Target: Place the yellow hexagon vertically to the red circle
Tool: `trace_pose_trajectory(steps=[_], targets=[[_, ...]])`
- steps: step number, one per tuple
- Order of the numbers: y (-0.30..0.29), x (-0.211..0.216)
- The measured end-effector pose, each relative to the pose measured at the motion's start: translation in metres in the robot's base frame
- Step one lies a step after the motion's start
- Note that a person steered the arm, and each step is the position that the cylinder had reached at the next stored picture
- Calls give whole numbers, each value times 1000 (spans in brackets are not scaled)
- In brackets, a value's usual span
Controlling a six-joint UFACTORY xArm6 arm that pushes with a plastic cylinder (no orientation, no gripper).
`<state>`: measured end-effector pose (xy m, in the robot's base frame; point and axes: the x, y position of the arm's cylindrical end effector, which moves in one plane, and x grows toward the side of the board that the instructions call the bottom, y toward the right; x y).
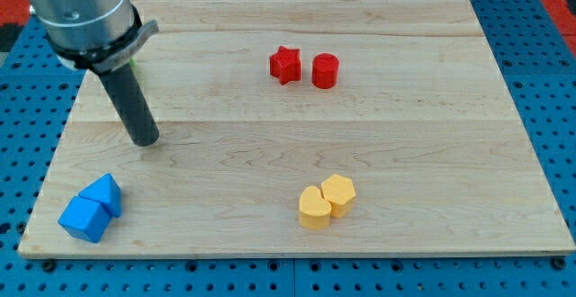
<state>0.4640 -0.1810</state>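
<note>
The yellow hexagon lies at the view's lower middle, touching a yellow heart on its lower left. The red circle stands near the view's top middle, with a red star just to its left. My tip rests on the board at the view's left, far from the yellow hexagon and the red circle. The hexagon is almost straight below the red circle, a long way down.
Two blue blocks, a triangle and a cube, sit touching at the view's lower left corner. A green block peeks out behind the arm at the upper left. The wooden board is ringed by blue pegboard.
</note>
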Motion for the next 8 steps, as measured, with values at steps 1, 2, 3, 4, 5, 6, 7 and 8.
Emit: trace_pose_trajectory(steps=[1,2,3,4,5,6,7,8], targets=[[47,51],[88,123],[194,139],[222,84],[250,47],[266,62],[289,71],[371,73]])
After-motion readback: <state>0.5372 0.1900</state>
